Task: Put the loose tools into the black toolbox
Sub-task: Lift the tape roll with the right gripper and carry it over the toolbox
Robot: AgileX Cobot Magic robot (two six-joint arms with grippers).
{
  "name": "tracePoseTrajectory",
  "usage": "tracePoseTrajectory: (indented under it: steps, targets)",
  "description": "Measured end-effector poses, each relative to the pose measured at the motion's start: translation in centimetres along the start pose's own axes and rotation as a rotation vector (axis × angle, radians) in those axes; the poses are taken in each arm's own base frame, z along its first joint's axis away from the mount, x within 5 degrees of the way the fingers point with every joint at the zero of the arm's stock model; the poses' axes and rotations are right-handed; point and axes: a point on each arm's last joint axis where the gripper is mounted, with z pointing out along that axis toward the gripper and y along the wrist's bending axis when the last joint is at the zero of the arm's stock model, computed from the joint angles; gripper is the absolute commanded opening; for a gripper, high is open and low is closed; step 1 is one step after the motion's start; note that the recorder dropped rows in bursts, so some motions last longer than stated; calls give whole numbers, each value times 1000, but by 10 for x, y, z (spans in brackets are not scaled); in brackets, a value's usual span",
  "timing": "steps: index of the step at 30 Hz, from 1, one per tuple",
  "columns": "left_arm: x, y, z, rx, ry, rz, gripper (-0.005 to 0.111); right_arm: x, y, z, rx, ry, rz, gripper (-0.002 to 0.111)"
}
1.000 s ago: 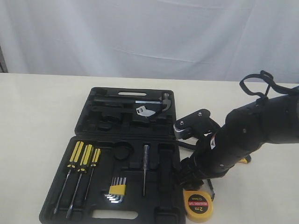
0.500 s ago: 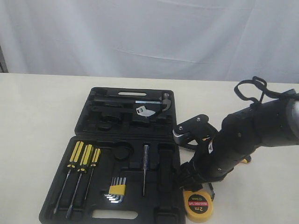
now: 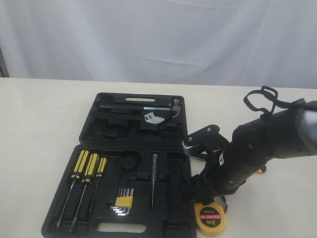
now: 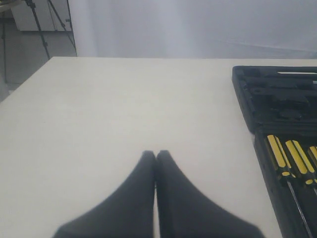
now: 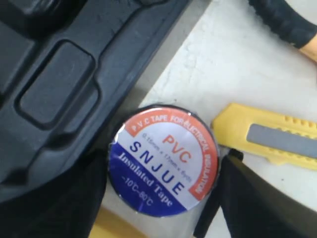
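The black toolbox [image 3: 171, 218] lies open on the table. The black tape roll [image 5: 163, 158], with its white, blue and red label, sits on the table against the box's edge [image 5: 54, 89]. My right gripper [image 5: 162, 171] is part open around it, one finger to each side. Close by lie the yellow utility knife [image 5: 267, 136], a black-and-orange pliers handle [image 5: 282, 22] and the round yellow tape measure [image 3: 210, 218]. In the exterior view my right arm [image 3: 247, 148] hides the roll and the knife. My left gripper [image 4: 156, 153] is shut on nothing, above bare table left of the box [image 4: 247, 99].
In the box's near half sit yellow-black screwdrivers [image 3: 86, 166], hex keys in a yellow holder [image 3: 124, 201] and a slim test pen [image 3: 154, 173]. A wrench and hammer [image 3: 158, 114] rest in the far half. A white curtain hangs behind the table.
My right arm has sunk lower over the spot between the toolbox and the tape measure. The tools in the box have not moved.
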Motion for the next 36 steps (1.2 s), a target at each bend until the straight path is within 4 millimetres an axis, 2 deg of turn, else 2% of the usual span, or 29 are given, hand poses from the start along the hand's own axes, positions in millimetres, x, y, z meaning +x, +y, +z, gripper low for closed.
tracePoseTrajectory:
  steps: [3, 9, 11, 16, 19, 24, 28, 31, 36]
  targets:
    - [0, 0, 0, 0, 0, 0, 0, 0, 0, 0, 0, 0, 0, 57]
    - [0, 0, 0, 0, 0, 0, 0, 0, 0, 0, 0, -2, 2, 18]
    - [0, 0, 0, 0, 0, 0, 0, 0, 0, 0, 0, -2, 2, 13]
    - [0, 0, 0, 0, 0, 0, 0, 0, 0, -1, 0, -3, 4, 17]
    - [0, 0, 0, 0, 0, 0, 0, -2, 0, -9, 1, -21, 4, 18]
    - [0, 0, 0, 0, 0, 0, 0, -9, 0, -43, 1, -95, 48, 18]
    - [0, 0, 0, 0, 0, 0, 0, -18, 4, -74, -4, -85, 57, 18]
    - [0, 0, 0, 0, 0, 0, 0, -31, 15, -94, -17, -70, 22, 18]
    - [0, 0, 0, 0, 0, 0, 0, -66, 45, -120, -52, -125, -58, 18]
